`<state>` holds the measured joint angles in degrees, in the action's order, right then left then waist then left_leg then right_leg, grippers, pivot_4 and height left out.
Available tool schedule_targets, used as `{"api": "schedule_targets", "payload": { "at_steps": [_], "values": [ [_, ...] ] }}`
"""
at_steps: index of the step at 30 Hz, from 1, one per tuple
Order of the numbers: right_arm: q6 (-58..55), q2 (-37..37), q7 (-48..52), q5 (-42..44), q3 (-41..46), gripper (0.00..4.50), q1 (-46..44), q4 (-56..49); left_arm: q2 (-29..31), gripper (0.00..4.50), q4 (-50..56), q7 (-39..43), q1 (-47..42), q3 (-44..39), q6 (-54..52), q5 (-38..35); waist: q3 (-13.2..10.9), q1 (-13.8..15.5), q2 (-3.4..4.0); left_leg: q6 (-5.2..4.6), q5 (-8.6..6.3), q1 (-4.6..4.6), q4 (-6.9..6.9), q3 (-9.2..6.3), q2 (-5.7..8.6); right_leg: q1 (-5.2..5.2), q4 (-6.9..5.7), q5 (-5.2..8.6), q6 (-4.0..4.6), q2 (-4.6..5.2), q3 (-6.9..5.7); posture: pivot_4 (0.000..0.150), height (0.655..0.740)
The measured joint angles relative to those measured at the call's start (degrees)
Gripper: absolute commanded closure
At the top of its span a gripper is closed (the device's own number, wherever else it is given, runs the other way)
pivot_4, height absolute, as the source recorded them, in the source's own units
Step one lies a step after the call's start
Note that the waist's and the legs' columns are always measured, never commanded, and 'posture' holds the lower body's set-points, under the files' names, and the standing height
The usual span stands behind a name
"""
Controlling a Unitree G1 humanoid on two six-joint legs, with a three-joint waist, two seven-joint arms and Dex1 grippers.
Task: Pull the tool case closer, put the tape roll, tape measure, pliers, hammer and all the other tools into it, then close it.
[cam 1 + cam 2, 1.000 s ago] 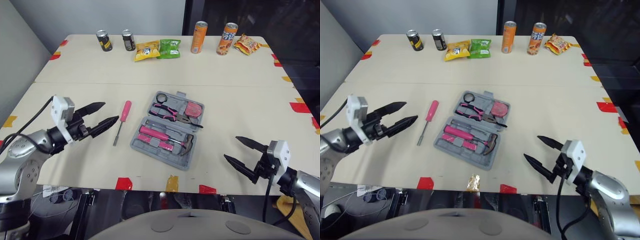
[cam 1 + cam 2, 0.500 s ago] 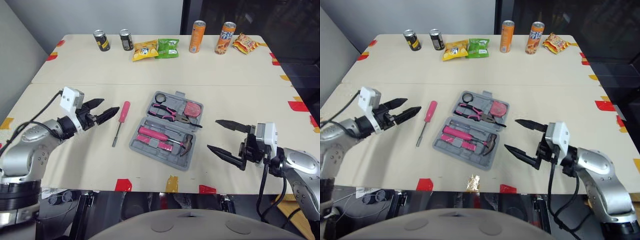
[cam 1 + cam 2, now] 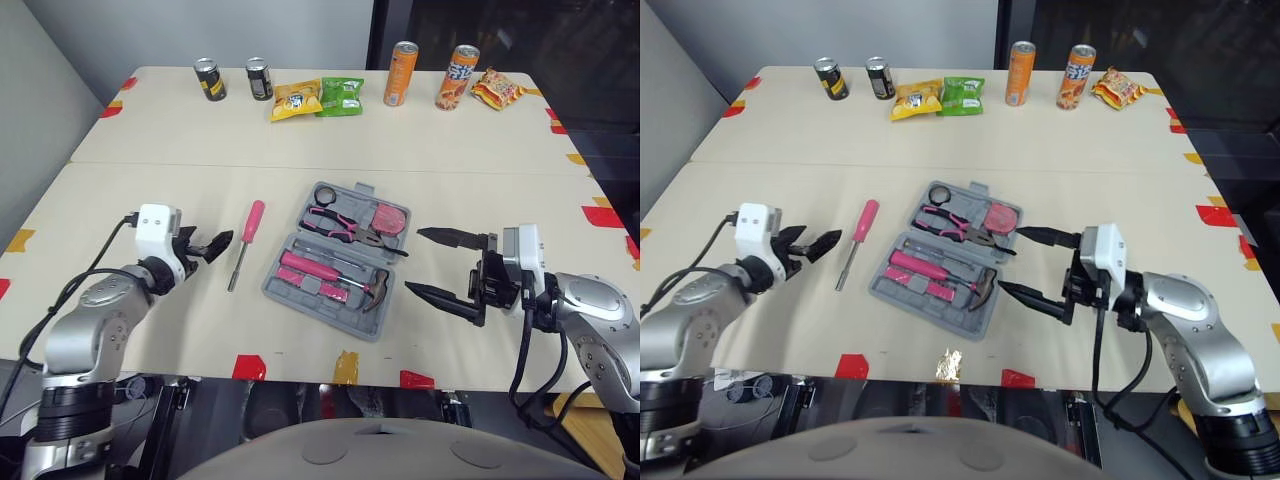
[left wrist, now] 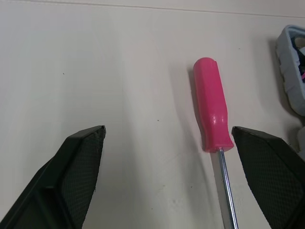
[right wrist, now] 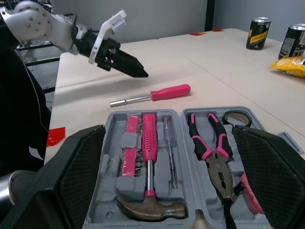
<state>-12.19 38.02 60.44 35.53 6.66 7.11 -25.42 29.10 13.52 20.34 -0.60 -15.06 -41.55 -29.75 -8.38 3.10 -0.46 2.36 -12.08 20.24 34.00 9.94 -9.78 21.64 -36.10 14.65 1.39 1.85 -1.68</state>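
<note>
The grey tool case point(image 3: 283, 291) lies open in the middle of the table. It holds pink-handled pliers point(image 3: 345, 225), a hammer point(image 3: 372, 290), a black tape roll point(image 3: 323, 195), a pink tape measure point(image 3: 388, 218) and a pink-handled tool point(image 3: 308, 269). A pink screwdriver point(image 3: 243, 243) lies on the table left of the case, handle pointing away from me. My left gripper point(image 3: 215, 243) is open just left of the screwdriver, with the handle point(image 4: 212, 114) ahead between its fingers. Just off the case's right side, my right gripper point(image 3: 412, 261) is open, pointing at the case and holding nothing.
Along the far edge stand two dark cans point(image 3: 209, 79), two orange cans point(image 3: 400, 74) and several snack bags point(image 3: 295, 100). Red and yellow tape marks point(image 3: 247, 367) dot the table's edges. Bare tabletop lies between the case and the front edge.
My right gripper has swung in from the front right edge to the case's right side. My left gripper has dropped lower and now sits close beside the screwdriver.
</note>
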Motion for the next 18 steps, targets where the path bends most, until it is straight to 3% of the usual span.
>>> {"api": "schedule_targets", "payload": {
  "at_steps": [18],
  "values": [
    [-0.94, 2.39, 4.35, 6.91, 4.29, 0.02, 0.24, -4.31, -7.73, 0.0, -14.01, 2.25, -5.41, 7.25, 12.29, 8.75, 0.06, 0.84, 0.08, -0.09, 0.0, -0.09, 0.01, -0.02, 0.03, -0.13, -0.01, -0.05, -0.07, 0.04, 0.0, 0.15, 0.74]
  ]
}}
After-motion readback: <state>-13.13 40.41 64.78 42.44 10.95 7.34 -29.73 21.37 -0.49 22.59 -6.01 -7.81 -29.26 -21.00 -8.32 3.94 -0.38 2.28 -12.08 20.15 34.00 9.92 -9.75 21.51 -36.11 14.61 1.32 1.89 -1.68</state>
